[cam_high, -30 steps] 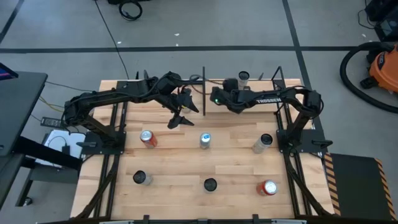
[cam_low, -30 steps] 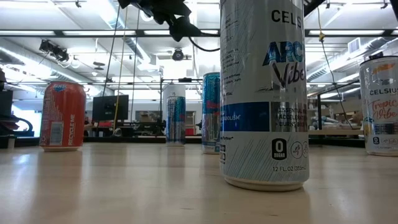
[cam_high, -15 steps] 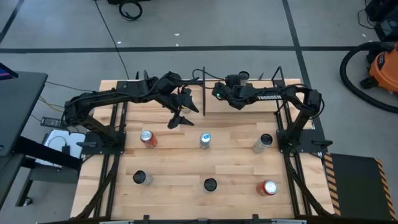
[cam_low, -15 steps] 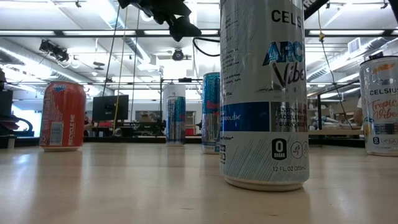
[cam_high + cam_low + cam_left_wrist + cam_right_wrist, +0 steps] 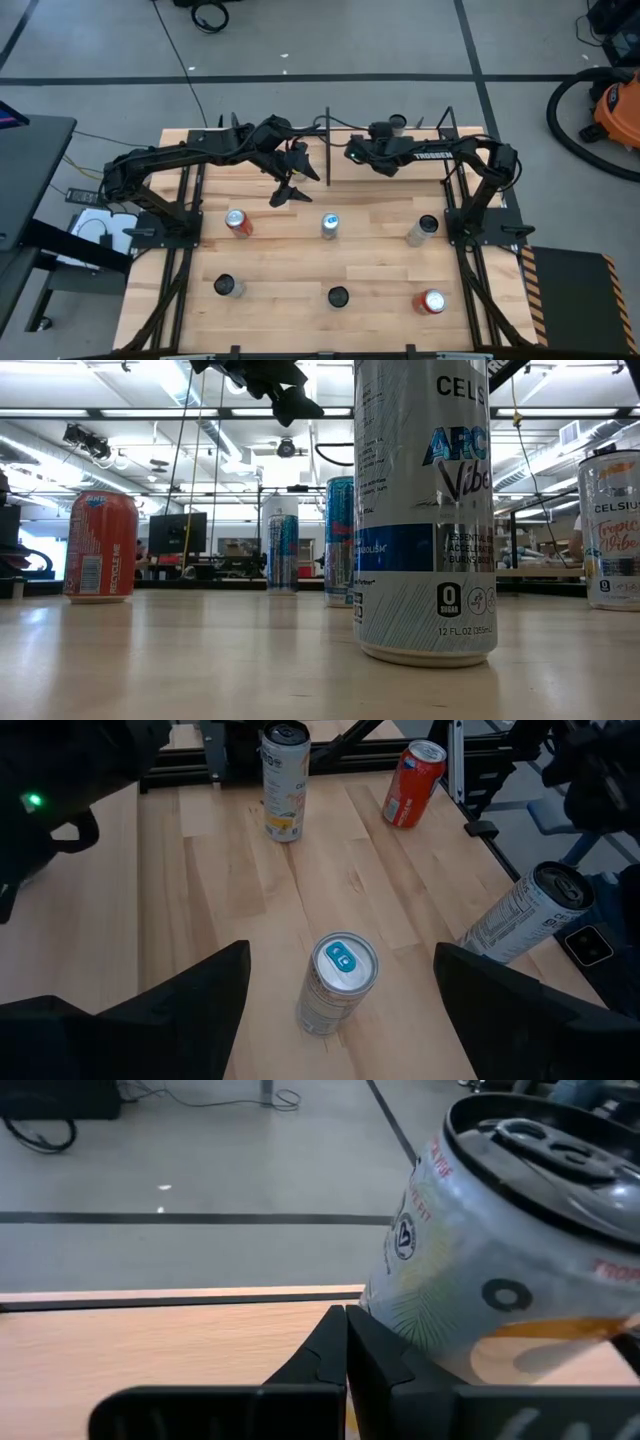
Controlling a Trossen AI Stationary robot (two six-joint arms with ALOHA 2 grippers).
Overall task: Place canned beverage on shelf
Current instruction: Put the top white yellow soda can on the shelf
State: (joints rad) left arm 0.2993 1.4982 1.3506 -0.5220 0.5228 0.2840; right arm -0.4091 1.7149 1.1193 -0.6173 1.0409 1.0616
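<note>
A white canned beverage (image 5: 397, 122) (image 5: 500, 1250) stands upright on its base on the pale shelf (image 5: 420, 165) (image 5: 150, 1350), close to the shelf's far edge. My right gripper (image 5: 383, 129) (image 5: 346, 1342) is shut and sits just left of that can, low over the shelf. My left gripper (image 5: 289, 187) (image 5: 340, 952) hangs open above the table's far middle. A blue-topped can (image 5: 338, 982) (image 5: 329, 225) stands on the table below and ahead of it, untouched. My right gripper lays the outer side of one shut finger (image 5: 375, 1355) against the can's side wall, low down (image 5: 405, 1330). The fingers come from the table's near side, slanting slightly down. The can stands upright on the shelf.
Several more cans stand on the table: a red one (image 5: 237, 222), a silver one (image 5: 423, 230), and in the near row a dark-topped one (image 5: 228, 287), another (image 5: 338, 297) and a red one (image 5: 432, 302). Black rods (image 5: 328, 145) edge the shelf.
My right gripper has gone toward the table's right edge along the far part of the shelf, turning a little, and has come up beside the can. It has stayed shut.
</note>
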